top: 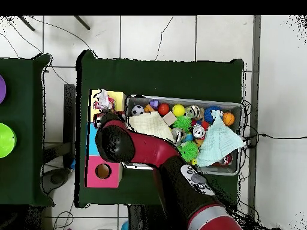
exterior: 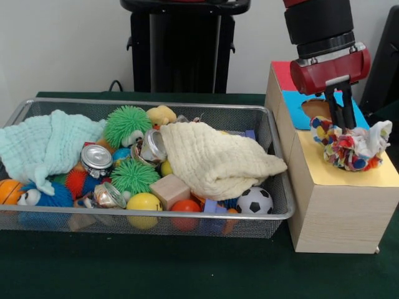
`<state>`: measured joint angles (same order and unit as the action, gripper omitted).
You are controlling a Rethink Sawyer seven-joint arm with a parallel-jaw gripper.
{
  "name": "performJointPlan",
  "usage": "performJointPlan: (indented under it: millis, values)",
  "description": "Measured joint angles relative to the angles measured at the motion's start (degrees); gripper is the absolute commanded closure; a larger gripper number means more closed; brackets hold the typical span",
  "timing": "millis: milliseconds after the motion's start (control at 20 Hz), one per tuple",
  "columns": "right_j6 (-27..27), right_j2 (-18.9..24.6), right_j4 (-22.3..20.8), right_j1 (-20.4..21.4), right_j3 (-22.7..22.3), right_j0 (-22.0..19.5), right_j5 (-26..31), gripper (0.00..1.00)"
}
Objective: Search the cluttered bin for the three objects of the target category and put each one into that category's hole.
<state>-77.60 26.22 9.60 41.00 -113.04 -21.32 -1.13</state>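
Observation:
My gripper (exterior: 341,126) hangs over the wooden box (exterior: 330,205) to the right of the bin. Its fingers are shut on a knotted cloth piece (exterior: 352,147), white with red, yellow and blue patches, which sits on the box's yellow top panel. The cloth piece also shows in the overhead view (top: 103,100) at the box's yellow end. A hole (exterior: 315,109) opens in the blue panel just behind the gripper. The wire mesh bin (exterior: 156,104) is full of toys. No other knotted pieces show in it.
In the bin lie a cream cloth (exterior: 215,159), a mint cloth (exterior: 43,143), green spiky balls (exterior: 126,124), cans (exterior: 96,159), a wooden block (exterior: 169,190) and a small football (exterior: 254,201). The pink panel has a hole (top: 102,171).

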Motion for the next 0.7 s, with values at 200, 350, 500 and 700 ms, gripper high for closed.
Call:
performJointPlan:
  millis: [200, 350, 500, 700]
  values:
    - [0.00, -0.70, 0.04, 0.05, 0.11, 0.53, 2.06, 1.00]
    - [0.00, -1.73, 0.00, -0.24, 0.62, 1.32, 2.51, 1.00]
    - [0.00, -2.45, -0.01, -0.80, 1.31, 1.88, 2.63, 1.00]
    - [0.00, -2.77, -0.04, -1.47, 2.13, 2.10, 2.62, 1.00]
